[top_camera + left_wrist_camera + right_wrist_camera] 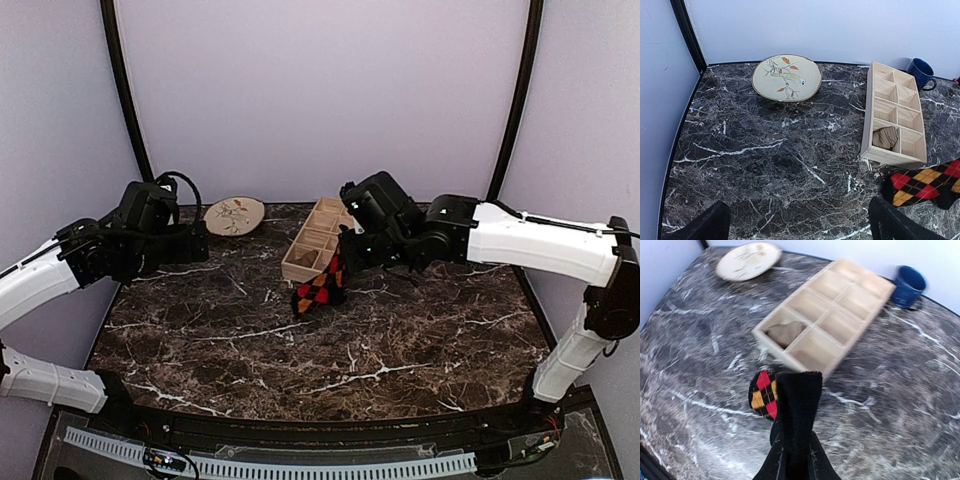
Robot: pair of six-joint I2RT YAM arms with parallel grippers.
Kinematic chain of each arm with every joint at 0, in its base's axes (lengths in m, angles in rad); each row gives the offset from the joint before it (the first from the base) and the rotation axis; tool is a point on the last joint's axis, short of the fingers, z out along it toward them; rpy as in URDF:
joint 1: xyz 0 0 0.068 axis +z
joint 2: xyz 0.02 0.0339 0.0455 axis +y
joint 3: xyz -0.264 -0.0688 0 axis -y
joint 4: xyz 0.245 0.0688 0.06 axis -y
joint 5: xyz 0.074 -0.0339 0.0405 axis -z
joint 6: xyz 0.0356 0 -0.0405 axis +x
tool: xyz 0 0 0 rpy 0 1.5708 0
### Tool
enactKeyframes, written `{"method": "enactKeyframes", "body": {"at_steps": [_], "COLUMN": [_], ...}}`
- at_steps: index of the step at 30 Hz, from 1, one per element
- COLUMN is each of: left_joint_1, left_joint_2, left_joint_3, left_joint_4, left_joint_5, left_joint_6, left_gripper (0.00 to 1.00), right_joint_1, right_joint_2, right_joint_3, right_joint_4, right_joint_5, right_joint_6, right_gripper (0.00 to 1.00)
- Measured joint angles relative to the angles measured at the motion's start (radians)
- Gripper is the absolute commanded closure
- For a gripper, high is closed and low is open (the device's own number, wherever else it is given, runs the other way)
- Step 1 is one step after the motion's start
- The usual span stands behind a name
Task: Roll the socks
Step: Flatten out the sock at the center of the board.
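Beside the wooden tray (pixel 299 271), right pincer (pixel 346 257) clamps the argyle sock (pixel 318 288).

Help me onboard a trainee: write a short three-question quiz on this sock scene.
1. True or false: the tan sock sits inside a compartment of the wooden tray.
2. Which one grips the argyle sock? A) left end effector B) right end effector C) neither
3. Fill in: the blue ___ stands by the tray's far end.

Key: 1 true; 2 B; 3 mug.
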State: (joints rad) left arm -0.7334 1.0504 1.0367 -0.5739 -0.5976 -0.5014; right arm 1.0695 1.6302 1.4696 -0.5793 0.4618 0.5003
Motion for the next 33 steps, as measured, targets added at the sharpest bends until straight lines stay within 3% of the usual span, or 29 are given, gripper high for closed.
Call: {"method": "enactKeyframes", "body": {"at_steps": [8, 15, 21, 25, 33], "left_joint_1": [0.0, 0.0, -0.002, -0.002, -0.002], "left_joint_2": [0.066, 0.089, 0.093, 0.093, 0.092], "left_joint_3": [0.0, 0.003, 0.003, 0.003, 0.003], "left_joint_4": [0.037, 0.057, 0.061, 0.06, 0.051], "left_joint_5": [0.056, 0.089, 0.105, 0.108, 0.108], "left_joint_6": [0.021, 0.024, 0.024, 0.023, 0.024], "left_gripper": [0.01, 0.01, 0.01, 0.01, 0.01], "right_joint_1": [-0.116, -0.122, -0.105, -0.03, 0.13], "right_joint_2": [-0.182, -0.164, -0.026, 0.126, 0.399], "right_joint_3": [-0.035, 0.005, -0.026, -0.05, 0.08], "right_joint_4": [-0.057, -0.131, -0.097, -0.053, 0.017], "right_joint_5": [0.115, 0.14, 0.019, -0.05, -0.183], "right_joint_6": [0.008, -0.053, -0.095, -0.098, -0.092], "right_gripper": [0.88, 0.87, 0.87, 0.88, 0.87]}}
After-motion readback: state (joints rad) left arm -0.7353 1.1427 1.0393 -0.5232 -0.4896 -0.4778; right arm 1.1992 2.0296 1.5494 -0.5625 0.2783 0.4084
